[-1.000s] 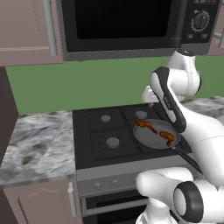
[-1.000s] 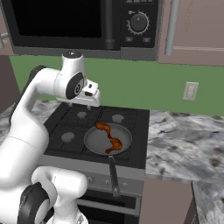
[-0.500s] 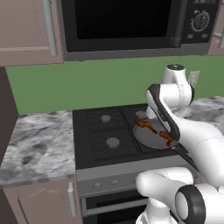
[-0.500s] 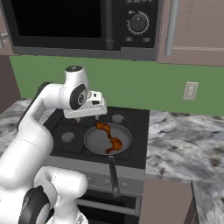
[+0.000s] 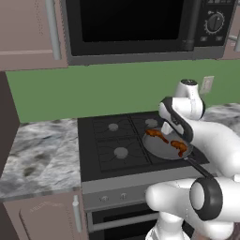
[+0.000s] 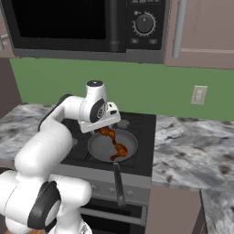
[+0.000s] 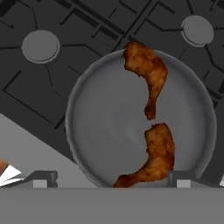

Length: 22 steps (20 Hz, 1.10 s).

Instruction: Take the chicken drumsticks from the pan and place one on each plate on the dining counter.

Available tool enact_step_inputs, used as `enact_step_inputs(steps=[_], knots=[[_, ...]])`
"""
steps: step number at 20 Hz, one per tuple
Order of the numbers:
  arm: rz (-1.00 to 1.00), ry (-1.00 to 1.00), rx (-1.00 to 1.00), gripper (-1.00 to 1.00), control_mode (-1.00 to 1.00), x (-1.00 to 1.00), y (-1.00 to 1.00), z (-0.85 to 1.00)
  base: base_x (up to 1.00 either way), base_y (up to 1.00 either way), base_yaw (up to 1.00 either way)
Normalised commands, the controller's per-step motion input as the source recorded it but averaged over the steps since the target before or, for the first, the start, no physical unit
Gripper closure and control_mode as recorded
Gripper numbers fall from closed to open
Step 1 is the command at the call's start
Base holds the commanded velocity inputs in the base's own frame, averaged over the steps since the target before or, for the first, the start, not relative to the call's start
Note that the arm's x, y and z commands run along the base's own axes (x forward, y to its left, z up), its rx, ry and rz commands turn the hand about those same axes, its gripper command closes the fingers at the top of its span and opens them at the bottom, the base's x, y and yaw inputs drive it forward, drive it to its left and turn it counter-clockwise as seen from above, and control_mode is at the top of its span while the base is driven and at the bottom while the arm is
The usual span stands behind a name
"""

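There are two chicken drumsticks [image 7: 148,74] [image 7: 153,154], and both lie inside the one pan [image 7: 105,131]. The pan sits on one stove [image 5: 112,145], on its front right part. Above the stove hangs one microwave [image 5: 136,28]. On the wall to the right of the stove is one outlet [image 6: 198,95].

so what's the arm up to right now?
The white arm has its end effector open and hovering over the pan on the stove. Both chicken drumsticks lie in the pan, end to end with a small gap between them. Nothing is gripped, so no drumstick has been picked up.
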Motion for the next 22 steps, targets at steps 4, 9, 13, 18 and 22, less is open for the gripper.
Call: enact_step_inputs(steps=[4, 9, 13, 18, 22], knots=[[0.12, 0.03, 0.00, -1.00, -1.00, 0.61, -0.03, -0.38, 0.00, 0.00, 0.00], [0.01, 0.02, 0.00, -1.00, -1.00, 0.49, 0.00, -0.43, 0.00, 0.00, 0.00], [0.00, 0.01, 0.00, -1.00, -1.00, 0.39, 0.00, -0.42, 0.00, 0.00, 0.00], [0.00, 0.00, 0.00, -1.00, -1.00, 0.32, 0.00, -0.37, 0.00, 0.00, 0.00], [0.00, 0.00, 0.00, -1.00, -1.00, 0.18, 0.00, -0.36, 0.00, 0.00, 0.00]])
